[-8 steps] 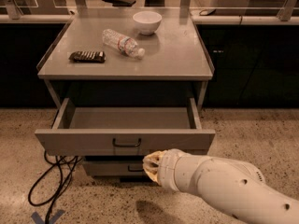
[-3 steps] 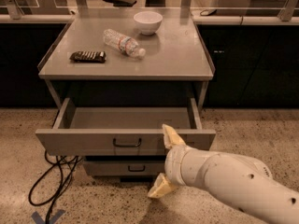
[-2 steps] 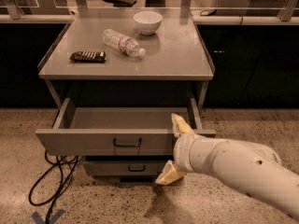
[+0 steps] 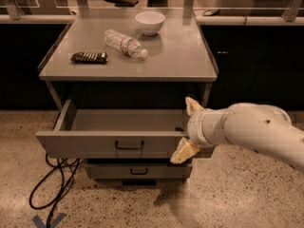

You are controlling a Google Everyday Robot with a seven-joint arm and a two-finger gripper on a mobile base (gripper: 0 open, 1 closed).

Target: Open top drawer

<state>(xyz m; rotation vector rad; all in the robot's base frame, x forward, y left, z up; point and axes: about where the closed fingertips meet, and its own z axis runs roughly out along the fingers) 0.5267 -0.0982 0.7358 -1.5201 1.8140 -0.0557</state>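
- Top drawer: the widest grey metal drawer front, with a small black loop handle at its centre. It stands open, drawn out from under the table top towards 6 o'clock, and its broad shallow grey tray is exposed.
- Gripper: sits at the drawer's right end, at 3 o'clock from the handle, on a thick white arm that enters from the right edge.
- Fingers: cream-coloured and spread wide. One finger points up at the tray's right rear corner. The other points down across the right end of the drawer front. They grip nothing, though contact with the drawer cannot be judged from this angle.
- Narrower grey drawer front: directly below the open drawer and closed.
- Grey metal table: a flat top with three items on it.
- White round bowl: at 12 o'clock on the top.
- Clear plastic bottle: lying on its side near the centre, just at 7 o'clock from the bowl.
- Dark flat rectangular object: at 9 o'clock on the top, possibly a snack packet.
- Black cables: looped on the speckled floor at 7 o'clock from the drawers.
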